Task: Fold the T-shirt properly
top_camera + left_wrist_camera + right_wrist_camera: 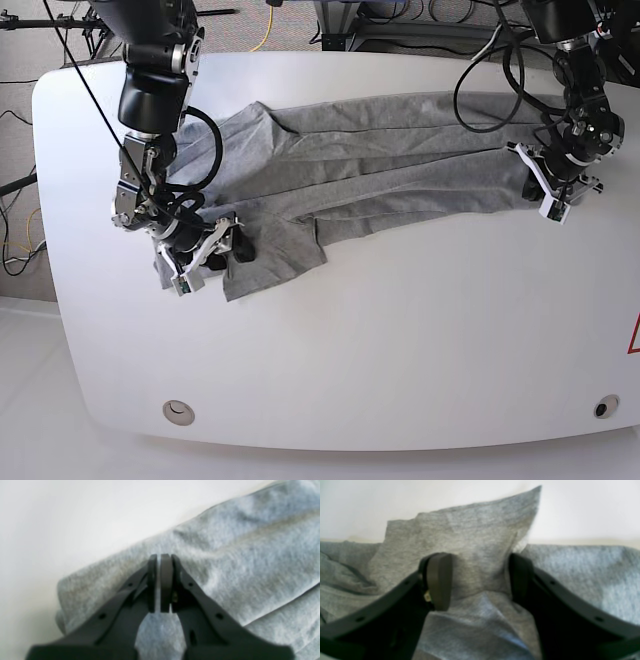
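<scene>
White bench (350, 350), rounded corners, bearing everything. Across its far half, the T-shirt (380, 160), grey, stretched long between both arms, bunched in lengthwise creases, one flap lying toward the near side. At one end, right claw (480, 580): jaws standing wide around a raised peak of cloth, pads beside it but not yet pinching. At the other end, left claw (159, 582): pressed narrow, only a sliver between the pads, held up over a rolled edge; cannot tell whether any cloth is caught. Likely trouble: closing on too thick a bunch, dragging several layers together and skewing the fold; or the peak slumping out before the pinch.
</scene>
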Controlling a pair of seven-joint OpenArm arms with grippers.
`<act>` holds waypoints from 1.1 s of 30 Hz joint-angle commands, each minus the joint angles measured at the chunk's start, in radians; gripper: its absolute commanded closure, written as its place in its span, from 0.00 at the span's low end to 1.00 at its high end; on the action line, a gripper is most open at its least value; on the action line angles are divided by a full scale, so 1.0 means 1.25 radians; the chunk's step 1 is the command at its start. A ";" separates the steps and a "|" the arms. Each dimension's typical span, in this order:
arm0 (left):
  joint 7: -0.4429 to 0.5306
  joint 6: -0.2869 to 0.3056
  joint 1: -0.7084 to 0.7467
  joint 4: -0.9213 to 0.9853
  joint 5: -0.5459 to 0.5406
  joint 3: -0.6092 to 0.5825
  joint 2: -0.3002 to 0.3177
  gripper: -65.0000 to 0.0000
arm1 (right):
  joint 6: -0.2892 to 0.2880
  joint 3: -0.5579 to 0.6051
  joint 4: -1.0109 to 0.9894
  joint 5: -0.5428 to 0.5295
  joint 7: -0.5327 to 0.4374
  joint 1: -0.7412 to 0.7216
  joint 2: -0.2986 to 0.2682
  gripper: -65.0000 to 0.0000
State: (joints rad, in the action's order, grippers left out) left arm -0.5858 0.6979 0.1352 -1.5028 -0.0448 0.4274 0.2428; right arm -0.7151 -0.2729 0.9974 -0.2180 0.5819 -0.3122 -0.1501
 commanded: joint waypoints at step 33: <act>0.007 0.000 -0.001 -0.011 -0.003 -0.002 0.014 0.98 | 0.014 0.002 0.267 0.002 0.148 0.030 0.006 1.00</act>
State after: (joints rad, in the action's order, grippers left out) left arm -0.5873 0.6987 0.1440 -1.5017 -0.0376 0.4213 0.2447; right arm -0.6888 -0.2687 1.2995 -0.1947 0.7860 -0.2497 -0.1368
